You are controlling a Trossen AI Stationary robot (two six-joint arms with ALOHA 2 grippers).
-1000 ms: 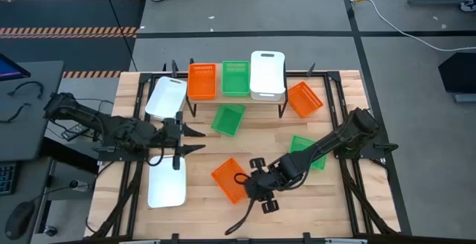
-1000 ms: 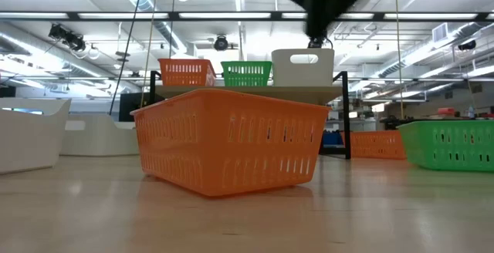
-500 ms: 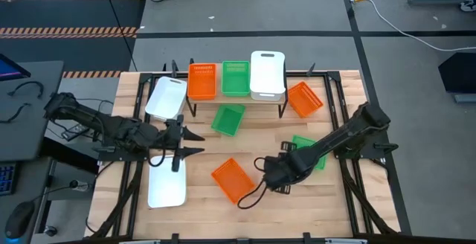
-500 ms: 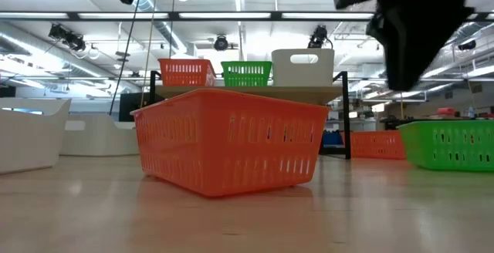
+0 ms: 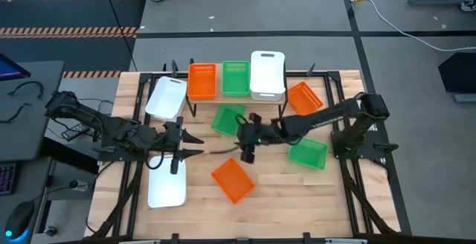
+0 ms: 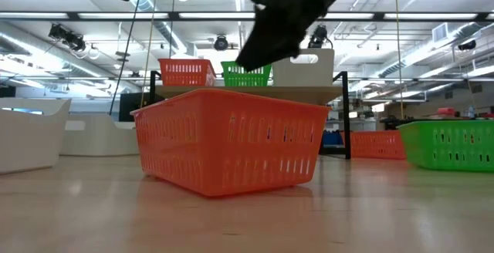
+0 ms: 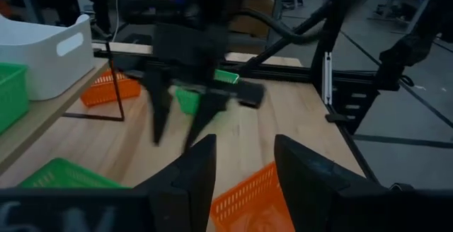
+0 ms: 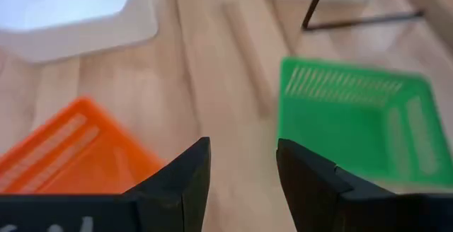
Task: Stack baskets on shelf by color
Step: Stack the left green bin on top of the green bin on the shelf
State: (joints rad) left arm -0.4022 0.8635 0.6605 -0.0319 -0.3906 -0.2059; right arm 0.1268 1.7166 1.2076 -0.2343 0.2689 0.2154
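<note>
Big open workshop behind, pale wooden worktop [image 5: 201, 199] below me. The shelf [image 5: 245, 99] carries one orange, one green, one white. My right claw [image 5: 248, 138], jaws apart and empty, hangs just beside the loose green basket [image 5: 227, 118], its long axis running toward the shelf. Left claw [image 5: 192, 142] waits apart, farther off.

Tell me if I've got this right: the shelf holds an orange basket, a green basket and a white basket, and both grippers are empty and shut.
Not quite. The left gripper and right gripper are empty but open, as both wrist views show. The shelf does hold the orange basket, green basket and white basket.
</note>
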